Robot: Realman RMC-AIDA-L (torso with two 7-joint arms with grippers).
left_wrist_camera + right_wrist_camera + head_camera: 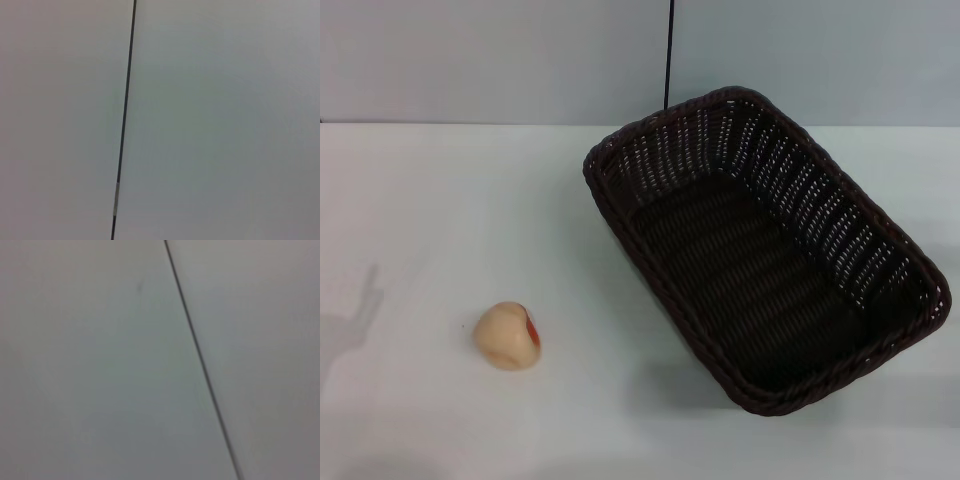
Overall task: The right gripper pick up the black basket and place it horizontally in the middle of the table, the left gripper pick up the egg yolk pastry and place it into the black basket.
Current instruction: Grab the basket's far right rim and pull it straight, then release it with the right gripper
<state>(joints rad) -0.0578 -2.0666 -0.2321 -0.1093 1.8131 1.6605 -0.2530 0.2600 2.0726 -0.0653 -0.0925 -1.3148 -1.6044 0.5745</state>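
From the head view, nothing of the task looks done yet. The large rectangular woven wicker basket, very dark brown-black with a braided rim and openwork sides [765, 250], sits on the right half of the plain white table [440, 200], skewed so its long side runs from the far middle toward the near right; it is empty. It would need to be lifted, turned level across the scene and set in the middle. The small round pale tan egg yolk pastry with a red-orange patch on its right side [507, 336] lies on the near left of the table, well apart from the basket, and has not gone in. Neither tool appears here, only a faint shadow at the left edge of the table. A thin dark line [668, 55] runs up the pale wall behind the basket.

The left wrist view shows only a plain pale surface crossed by a thin dark line [125, 115]; the left tool is not in it, so its opening cannot be told.

The right wrist view is the same: a pale surface and a slanting dark line [200, 360], no right tool visible.

No brand, label or writing can be read in any view.
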